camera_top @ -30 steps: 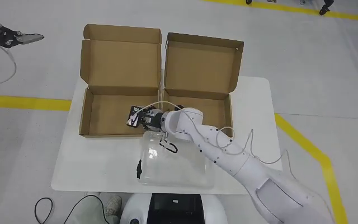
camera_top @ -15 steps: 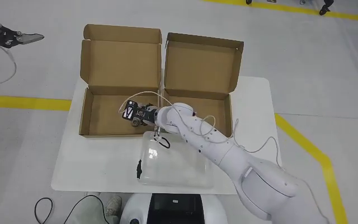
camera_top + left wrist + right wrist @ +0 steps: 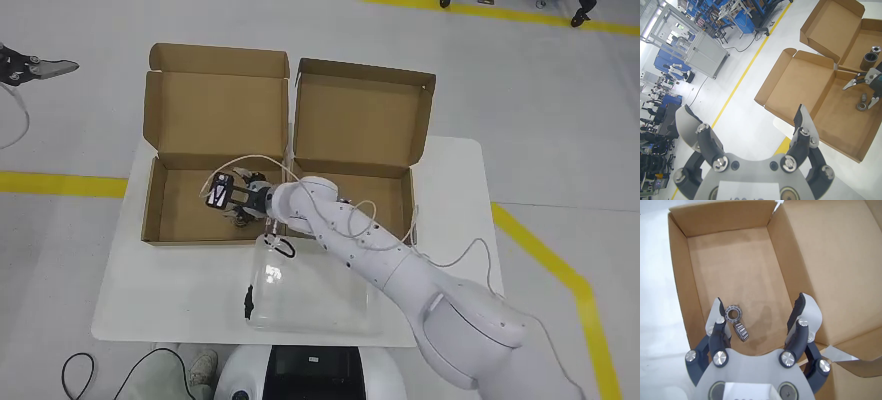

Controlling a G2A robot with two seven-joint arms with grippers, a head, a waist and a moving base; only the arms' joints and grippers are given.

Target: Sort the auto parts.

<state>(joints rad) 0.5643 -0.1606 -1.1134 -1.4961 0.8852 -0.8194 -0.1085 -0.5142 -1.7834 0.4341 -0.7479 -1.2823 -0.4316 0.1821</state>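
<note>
The white table (image 3: 455, 200) carries two open cardboard boxes side by side across the middle of the top view, the left box (image 3: 185, 210) and the right box (image 3: 388, 195). A clear plastic tray (image 3: 330, 300) sits below them. The right arm (image 3: 390, 262) runs from the lower right to the centre, hiding much of the right box's floor and the tray's upper edge. A dark metal sleeve stands in the right box, at the right edge of the left wrist view. Two small black items (image 3: 286, 250) in the tray are hard to make out; one may be a hook.

The right gripper (image 3: 760, 300) hangs over the left box's floor, its jaws spread wide and grasping nothing. Two roller bearings (image 3: 733, 313) lie close together on the lower right part of that floor. One shows its bore, the other lies tilted. They sit just beside one fingertip; whether it touches them cannot be told. The left gripper (image 3: 743, 111), also spread and empty, hovers over the grey floor at the top view's upper left edge.

Over the last second the right gripper has slid leftward in the top view, from beside the box's right wall to further over its floor. The left gripper has not shifted.

A white sticker (image 3: 747, 391) at the bottom edge of each wrist view is cut off, its print unreadable.
</note>
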